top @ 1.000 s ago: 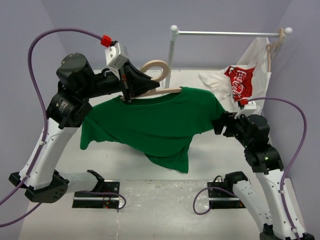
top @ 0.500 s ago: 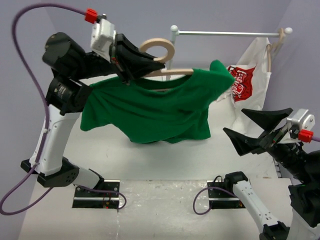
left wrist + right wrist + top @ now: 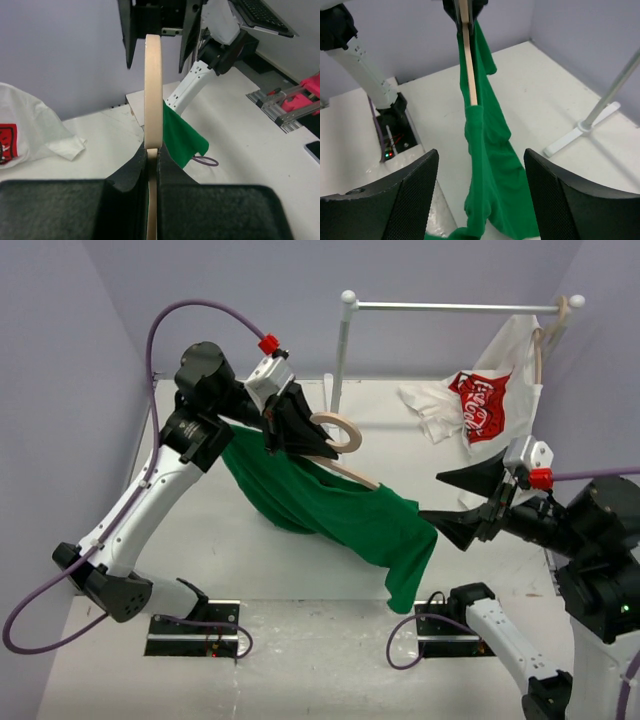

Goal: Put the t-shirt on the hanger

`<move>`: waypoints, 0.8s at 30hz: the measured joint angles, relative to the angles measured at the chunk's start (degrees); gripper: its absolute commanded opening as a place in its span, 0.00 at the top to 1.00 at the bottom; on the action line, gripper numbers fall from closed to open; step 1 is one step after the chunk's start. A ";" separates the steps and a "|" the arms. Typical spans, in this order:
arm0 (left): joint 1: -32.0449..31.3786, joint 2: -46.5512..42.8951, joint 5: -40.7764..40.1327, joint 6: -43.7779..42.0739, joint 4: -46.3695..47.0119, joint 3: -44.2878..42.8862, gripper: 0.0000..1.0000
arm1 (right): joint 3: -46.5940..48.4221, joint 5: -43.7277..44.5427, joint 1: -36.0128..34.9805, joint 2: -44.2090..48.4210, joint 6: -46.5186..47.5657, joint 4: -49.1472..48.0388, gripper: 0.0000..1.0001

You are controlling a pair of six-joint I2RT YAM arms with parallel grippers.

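Left hand (image 3: 293,436) clamps hanger (image 3: 352,474); t-shirt (image 3: 350,515) beneath looks limp, slip-prone — right hand (image 3: 431,496) gapes empty; best pinch the shoulder.

The plain green short-sleeved cloth t-shirt (image 3: 340,510) is showing one solid colour all over. The pale beige wooden clothes hanger (image 3: 153,90) is looking evenly toned, hook included. The white cloth shirt (image 3: 515,350) is sporting a red logo (image 3: 478,398). Purple cables (image 3: 205,305) are standing out against lilac walls (image 3: 450,270).
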State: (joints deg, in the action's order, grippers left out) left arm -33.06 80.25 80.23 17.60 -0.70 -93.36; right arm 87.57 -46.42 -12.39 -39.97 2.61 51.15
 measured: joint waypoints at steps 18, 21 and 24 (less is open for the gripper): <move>-2.07 0.94 -1.78 4.51 7.18 0.15 0.45 | -5.59 4.11 -15.25 -11.43 3.70 1.50 1.00; -2.05 2.24 -4.25 6.23 7.08 -0.78 0.00 | -7.47 8.97 -15.36 -9.05 3.00 0.37 1.00; -1.42 2.60 -11.35 7.53 5.16 -2.60 0.00 | -8.95 16.26 -15.34 -6.35 0.91 0.58 1.00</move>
State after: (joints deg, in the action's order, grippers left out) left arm -34.48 82.85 68.88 25.13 4.46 -95.96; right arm 78.63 -30.16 -27.73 -46.33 3.52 51.73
